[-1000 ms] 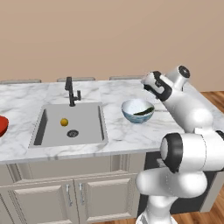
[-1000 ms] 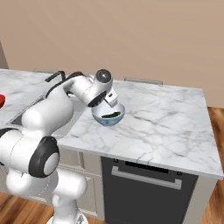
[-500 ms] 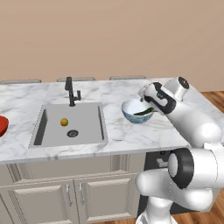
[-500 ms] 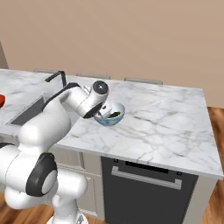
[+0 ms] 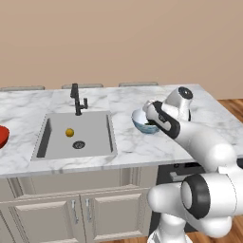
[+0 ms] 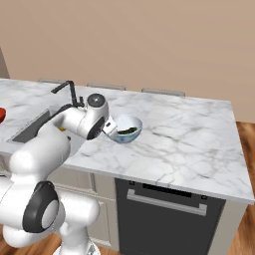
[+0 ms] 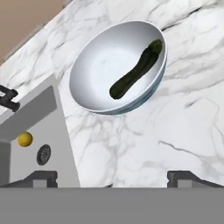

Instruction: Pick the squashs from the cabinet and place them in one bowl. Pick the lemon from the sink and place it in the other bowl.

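A dark green squash (image 7: pixel 136 69) lies inside the pale bowl (image 7: pixel 94 61), slanting from the bottom up against the wall, its upper end near the rim; in the right base view a bit of green squash (image 6: pixel 128 130) shows in the bowl (image 6: pixel 130 134). Whether a second squash is in there cannot be told; only one long green shape is clear. The bowl stands on the marble counter (image 7: pixel 175 127), just to the right of the sink (image 5: pixel 76 135) in the left base view, where the bowl (image 5: pixel 141 123) is partly covered by the arm. The lemon (image 5: pixel 70 132) rests on the sink floor, near the round drain (image 5: pixel 79 144), and shows in the hand view too as a yellow ball (image 7: pixel 25 139) beside the drain (image 7: pixel 43 154). The black faucet (image 5: pixel 77 98) stands at the sink's back edge. The red bowl (image 5: pixel 3 135) sits at the far left of the counter, well apart from the sink's lemon. The gripper (image 7: pixel 111 177) hangs over the counter just short of the pale bowl, its tips spread wide with nothing between them.
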